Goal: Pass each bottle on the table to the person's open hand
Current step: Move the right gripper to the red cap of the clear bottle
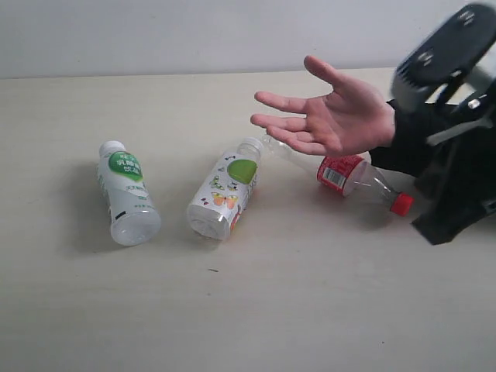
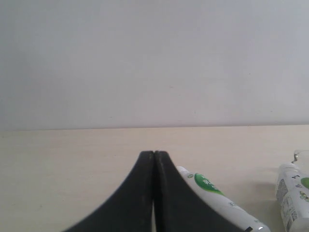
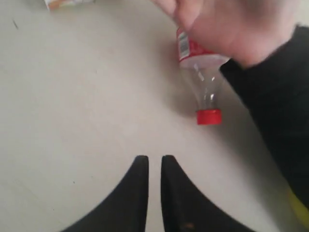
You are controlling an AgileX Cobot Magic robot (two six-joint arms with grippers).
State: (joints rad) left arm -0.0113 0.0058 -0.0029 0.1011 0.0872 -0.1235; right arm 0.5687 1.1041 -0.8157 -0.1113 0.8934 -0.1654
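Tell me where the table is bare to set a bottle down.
Bare: the front strip of the table below the bottles, and the back left behind the green-label bottle. Crowded: where the hand hovers over the red-label bottle beside the fruit-label bottle.

red-label bottle [image 1: 341, 172] partly hidden behind open hand [image 1: 341, 116], right arm [image 1: 457, 186] cut off at edge
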